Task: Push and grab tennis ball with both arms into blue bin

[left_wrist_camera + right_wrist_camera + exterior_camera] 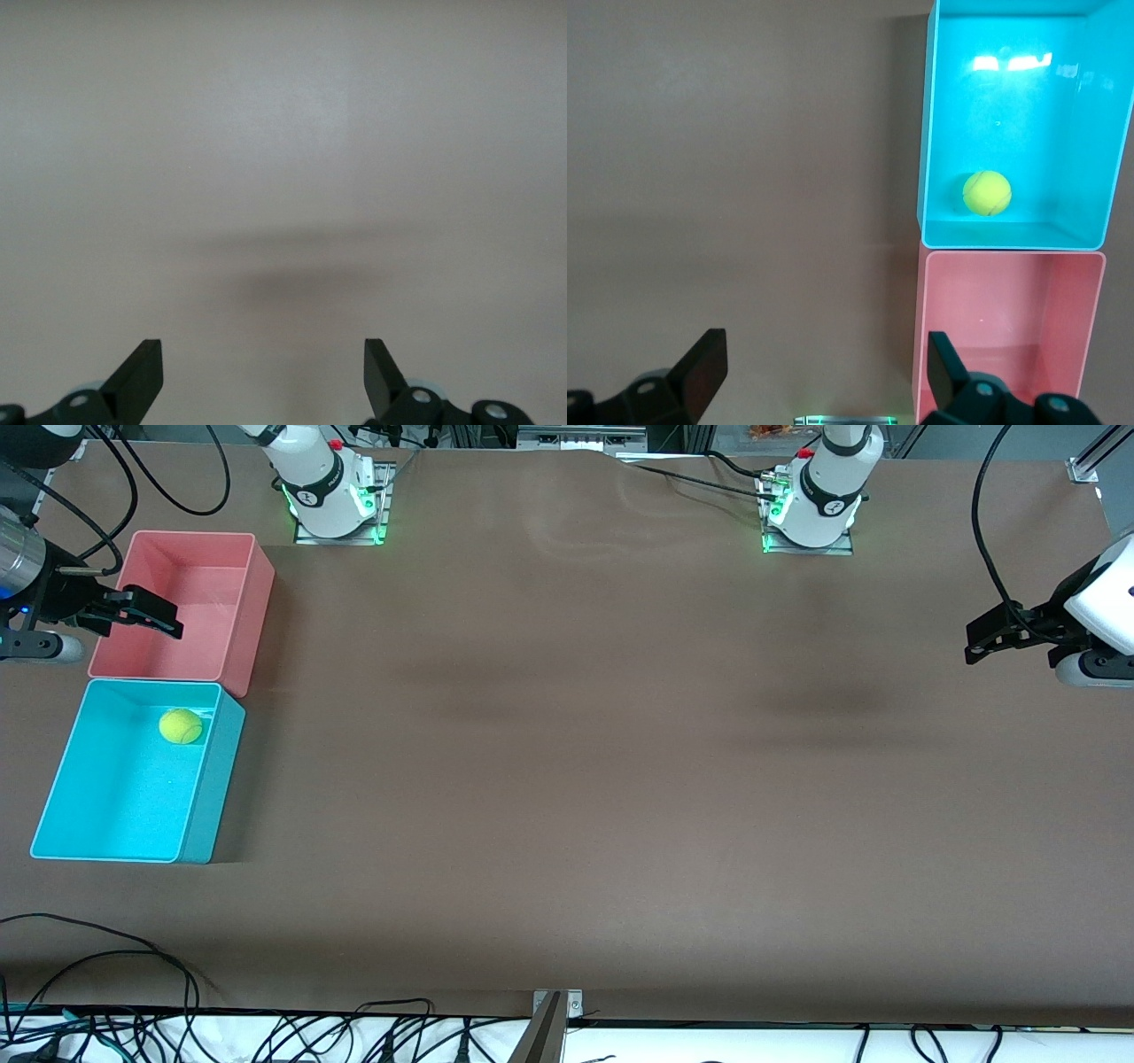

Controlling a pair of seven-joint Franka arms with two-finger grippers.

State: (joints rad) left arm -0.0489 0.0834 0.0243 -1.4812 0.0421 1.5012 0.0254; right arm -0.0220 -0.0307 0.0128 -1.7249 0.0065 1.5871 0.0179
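My right hand [146, 613] hangs released over the pink bin [252, 611]; the tennis ball [181, 725] already lies in the blue bin [213, 797], nearer the camera. I judge only retreat remains. The desk [567, 779] is bare toward my released, waiting left hand [997, 638].

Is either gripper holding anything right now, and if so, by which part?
Nothing is held. The right gripper hangs open over the pink bin, the left gripper open over bare table; the tennis ball lies in the blue bin.
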